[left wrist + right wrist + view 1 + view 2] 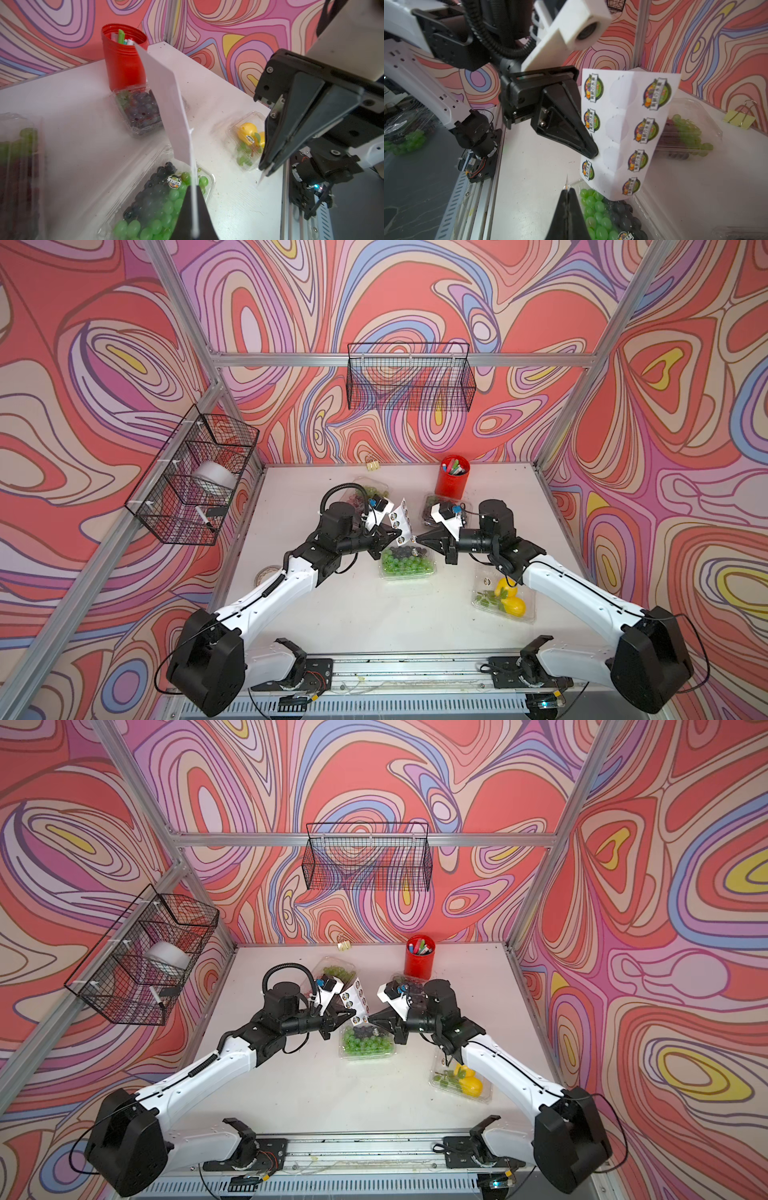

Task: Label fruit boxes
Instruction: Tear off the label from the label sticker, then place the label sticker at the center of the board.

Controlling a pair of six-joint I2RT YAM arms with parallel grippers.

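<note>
Both top views: left gripper (398,536) narrow, pinched on lower edge of sticker sheet (400,515), sticker sheet upright, lifted off white table (332,614). Right gripper (419,540) tip to tip with left, pressed together on small sticker (412,538). Directly below both tips, mixed green-and-dark grape box (409,563), mid-table. Lemon box (505,597) toward front right, beside right forearm. Dark grape box (428,515) behind right wrist, just in front of red pen cup (453,481). Green-and-purple grape box (332,971) behind left wrist. Binder clip (372,465) at back edge. Left wrist view: left gripper (194,220) closed flat on sticker sheet (166,93), seen edge-on; round label (174,181) on lid of mixed green-and-dark grape box (158,205), another on lemon box (245,143); right gripper (267,171) closed on small sticker (262,178), only a thin white sliver here. Right wrist view: right gripper (566,197) fully closed, small sticker (566,185) poking from tip; left gripper (591,152) clamped on printed face of sticker sheet (623,133), middle column of round spots bare; mixed green-and-dark grape box (604,220) underneath, green-and-purple grape box (685,133) behind sticker sheet.
</note>
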